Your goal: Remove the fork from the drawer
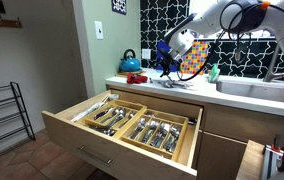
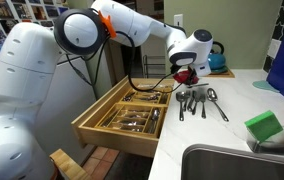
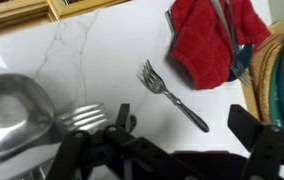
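Note:
The wide light-wood drawer (image 1: 102,148) stands pulled out below the counter, its divider compartments holding several pieces of cutlery; it also shows in an exterior view (image 2: 110,138). A metal fork (image 3: 172,94) lies flat on the white marble counter, tines toward the drawer. My gripper (image 3: 185,125) is open and empty, hovering just above the fork's handle end with a finger on either side. In both exterior views the gripper (image 1: 172,62) (image 2: 185,76) hangs over the counter beside the drawer.
Several other utensils (image 2: 197,100) lie on the counter, among them a large serving spoon (image 3: 12,110) and a second fork (image 3: 82,118). A red cloth (image 3: 207,40), a blue kettle (image 1: 130,62), a green sponge (image 2: 265,125) and the sink (image 2: 232,165) are near. A wide wooden pull-out (image 1: 252,160) is open.

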`<state>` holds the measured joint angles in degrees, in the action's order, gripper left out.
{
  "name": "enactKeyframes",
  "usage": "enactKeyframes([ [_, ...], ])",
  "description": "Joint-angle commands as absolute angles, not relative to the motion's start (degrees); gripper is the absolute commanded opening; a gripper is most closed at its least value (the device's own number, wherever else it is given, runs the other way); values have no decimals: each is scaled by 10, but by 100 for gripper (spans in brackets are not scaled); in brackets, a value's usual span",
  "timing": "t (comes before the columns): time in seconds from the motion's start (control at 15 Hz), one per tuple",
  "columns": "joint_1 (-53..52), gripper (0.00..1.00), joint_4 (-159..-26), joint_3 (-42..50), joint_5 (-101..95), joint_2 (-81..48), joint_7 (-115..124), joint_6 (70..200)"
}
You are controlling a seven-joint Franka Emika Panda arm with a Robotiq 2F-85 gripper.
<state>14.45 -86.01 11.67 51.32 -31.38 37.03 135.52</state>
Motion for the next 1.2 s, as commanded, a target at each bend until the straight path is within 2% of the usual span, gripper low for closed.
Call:
enactKeyframes([
  [0.0,175,100,-917,101,514,-227,243,1318],
  [0.53,178,100,-1062,129,447,-59,9,1201],
  [0.93,173,100,-1177,142,369,31,-167,1186],
  [1.0,170,100,-1119,141,389,-11,-112,1185],
  [1.13,169,100,-1150,145,382,9,-149,1185],
])
